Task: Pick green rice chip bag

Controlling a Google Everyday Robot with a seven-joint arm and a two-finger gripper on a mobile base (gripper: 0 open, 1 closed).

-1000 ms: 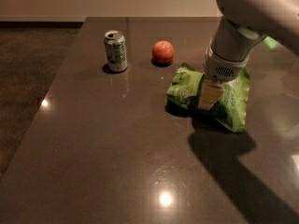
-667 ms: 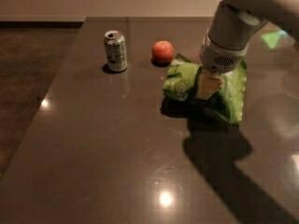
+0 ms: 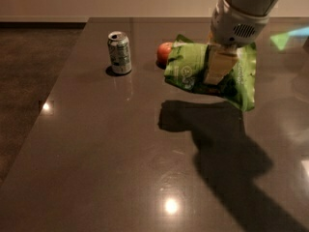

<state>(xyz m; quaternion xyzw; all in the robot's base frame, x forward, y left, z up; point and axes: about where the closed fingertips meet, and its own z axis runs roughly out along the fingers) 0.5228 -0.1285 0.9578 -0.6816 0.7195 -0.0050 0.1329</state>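
Note:
The green rice chip bag [image 3: 186, 66] is a crinkly lime-green bag with a round logo. It hangs in the air above the dark table [image 3: 96, 168], with its shadow on the surface below. My gripper [image 3: 217, 66] comes down from the upper right and is shut on the bag's middle. One pale finger [image 3: 216, 67] shows across the front of the bag. The other finger is hidden behind the bag.
A small green-and-white drink can [image 3: 119, 52] stands upright at the back left. A red-orange round fruit [image 3: 163, 53] sits just behind the bag's left edge, partly hidden by it. The table's left edge runs diagonally, with floor beyond it.
The gripper has risen with the bag in it. The bag has left the table surface and now hangs above it, shifted slightly back toward the fruit.

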